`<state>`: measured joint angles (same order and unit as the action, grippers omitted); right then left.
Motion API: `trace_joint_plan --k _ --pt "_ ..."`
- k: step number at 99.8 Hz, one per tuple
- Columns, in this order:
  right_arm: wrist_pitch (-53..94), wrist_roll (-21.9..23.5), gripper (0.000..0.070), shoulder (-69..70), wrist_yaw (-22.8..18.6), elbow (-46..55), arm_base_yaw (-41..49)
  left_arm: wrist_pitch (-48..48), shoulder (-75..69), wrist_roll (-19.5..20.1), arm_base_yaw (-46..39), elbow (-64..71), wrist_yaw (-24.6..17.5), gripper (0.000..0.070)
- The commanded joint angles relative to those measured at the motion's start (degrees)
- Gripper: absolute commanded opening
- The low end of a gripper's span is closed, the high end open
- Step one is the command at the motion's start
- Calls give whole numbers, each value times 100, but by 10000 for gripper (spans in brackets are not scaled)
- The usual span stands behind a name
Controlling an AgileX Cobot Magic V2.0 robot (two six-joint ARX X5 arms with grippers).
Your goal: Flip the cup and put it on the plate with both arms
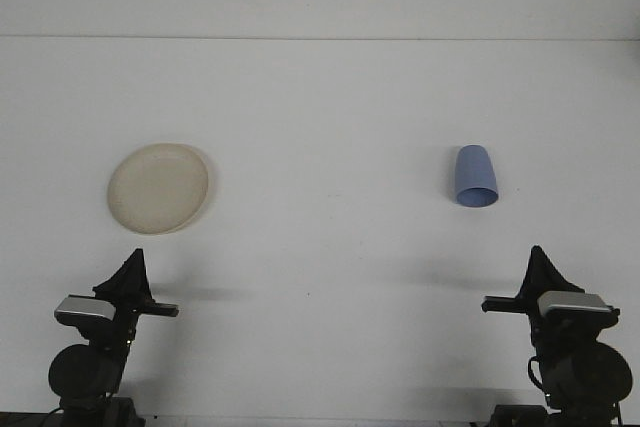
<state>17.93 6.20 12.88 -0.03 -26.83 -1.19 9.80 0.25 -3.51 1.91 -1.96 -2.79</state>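
A blue cup (pixel 475 176) lies on its side on the white table, right of centre, its open mouth toward me. A cream plate (pixel 159 187) rests flat on the left side, with nothing on it. My left gripper (pixel 131 270) sits low at the near left edge, below the plate. My right gripper (pixel 542 263) sits low at the near right, below and slightly right of the cup. Both grippers are well apart from the objects and hold nothing.
The white table (pixel 320 127) runs back to a white wall. Between the plate and the cup lies a wide stretch of bare tabletop.
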Motion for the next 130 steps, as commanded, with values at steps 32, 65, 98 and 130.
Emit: trace_joint_plan --k 32,65,98,130 --pt "2177 -46 0 2343 -66 -2409 0 57 -7 70 2 114 -11 12" --pt "2763 -22 0 2881 -118 -2566 11 57 -7 70 2 114 -11 12" --pt "2824 -17 358 2879 -146 -2566 11 59 -7 70 2 114 -11 12" --pt "2859 -20 506 2881 -149 -2566 11 59 -7 70 2 114 -11 12"
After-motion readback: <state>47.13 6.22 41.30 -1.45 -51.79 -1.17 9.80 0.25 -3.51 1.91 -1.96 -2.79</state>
